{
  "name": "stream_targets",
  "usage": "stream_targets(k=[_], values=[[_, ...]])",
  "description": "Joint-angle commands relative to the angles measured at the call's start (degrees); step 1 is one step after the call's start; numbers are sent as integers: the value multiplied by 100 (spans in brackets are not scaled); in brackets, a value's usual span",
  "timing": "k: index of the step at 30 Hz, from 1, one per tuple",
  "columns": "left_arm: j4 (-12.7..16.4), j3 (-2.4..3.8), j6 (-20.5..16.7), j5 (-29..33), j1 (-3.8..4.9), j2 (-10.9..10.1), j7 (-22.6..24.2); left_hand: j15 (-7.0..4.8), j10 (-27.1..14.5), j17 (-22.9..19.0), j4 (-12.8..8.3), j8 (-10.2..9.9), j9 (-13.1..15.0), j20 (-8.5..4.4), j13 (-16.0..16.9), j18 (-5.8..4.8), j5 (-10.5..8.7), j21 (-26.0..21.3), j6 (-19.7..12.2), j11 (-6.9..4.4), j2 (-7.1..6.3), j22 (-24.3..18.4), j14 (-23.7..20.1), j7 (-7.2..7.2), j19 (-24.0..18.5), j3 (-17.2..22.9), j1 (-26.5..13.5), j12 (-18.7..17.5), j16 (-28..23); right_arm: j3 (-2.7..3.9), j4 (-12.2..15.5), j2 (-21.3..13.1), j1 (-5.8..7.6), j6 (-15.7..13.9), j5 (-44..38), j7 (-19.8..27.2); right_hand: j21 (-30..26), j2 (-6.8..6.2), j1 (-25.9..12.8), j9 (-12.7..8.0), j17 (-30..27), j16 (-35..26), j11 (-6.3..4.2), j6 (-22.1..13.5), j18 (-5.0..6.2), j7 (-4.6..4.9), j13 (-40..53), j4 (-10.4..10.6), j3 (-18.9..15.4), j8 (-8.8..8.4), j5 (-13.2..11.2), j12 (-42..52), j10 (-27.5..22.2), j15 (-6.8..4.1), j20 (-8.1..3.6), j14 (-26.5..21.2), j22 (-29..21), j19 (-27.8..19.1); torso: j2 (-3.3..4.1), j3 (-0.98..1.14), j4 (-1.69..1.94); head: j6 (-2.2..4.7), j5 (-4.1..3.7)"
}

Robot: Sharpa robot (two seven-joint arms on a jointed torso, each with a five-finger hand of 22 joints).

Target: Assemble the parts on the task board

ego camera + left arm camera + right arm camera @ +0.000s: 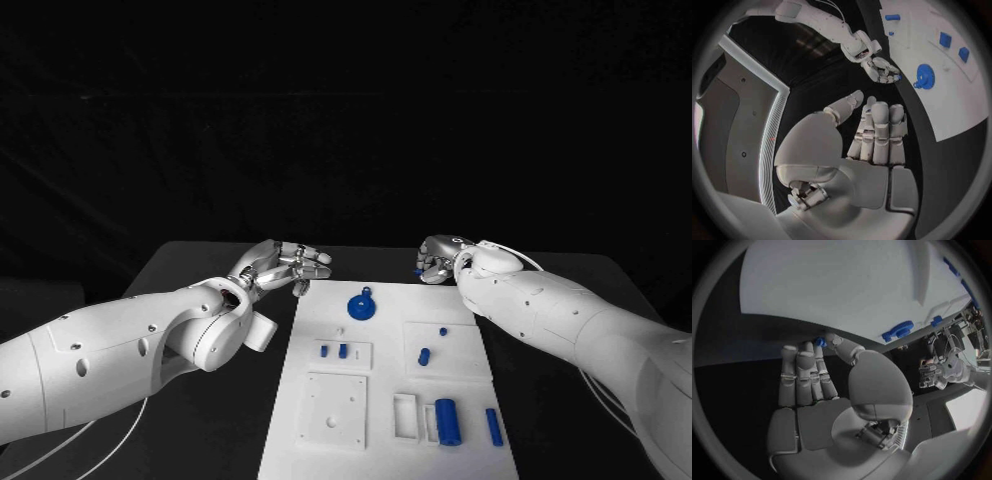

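Nearest: blue cylinder part [447,421] beside white slot on task board [325,345], well short of both hands. Blue gear [361,305] lies between hands. Right hand [441,259] pinches small blue piece [820,342], prob. for insertion; left hand [284,265] fingers apart, holding nothing, off board edge.

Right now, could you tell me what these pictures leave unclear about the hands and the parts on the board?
- Right hand: it pinches a small blue part; the fingers hide the part's shape in the head and right wrist views.
- Left hand: no part shows in it in the left wrist view; in the head view the fingers cover the palm.
- Task board: its near end is cut off by the head view's bottom edge.
- Blue gear: its teeth are too small to read.
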Motion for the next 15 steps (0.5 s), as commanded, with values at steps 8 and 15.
stream_targets(k=[8,15], values=[[49,6,85,-42,28,-18,39,31,-39,6,28,21,-9,-191,-9,123,-27,-22,6,5,-12,7,-9,33,-4,7,-60,-4,-17,-65,-26,12,-12,381,-183,-122,0,81,-107,-32,-16,26,44,7,171,27,31,103,47,4,-27,38,136,1,12,-56,89,-62,16,-7,-1,-18,4],[63,6,99,-59,38,-22,21,32,-43,7,30,22,-11,-189,-10,124,-28,-22,3,6,-16,8,-9,34,-3,6,-65,-3,-16,-84,-31,19,-12,405,-197,-144,-6,67,-149,-45,-19,27,46,-9,171,33,34,157,62,-6,-27,36,126,3,18,-71,88,-73,17,-8,-10,-28,17]])
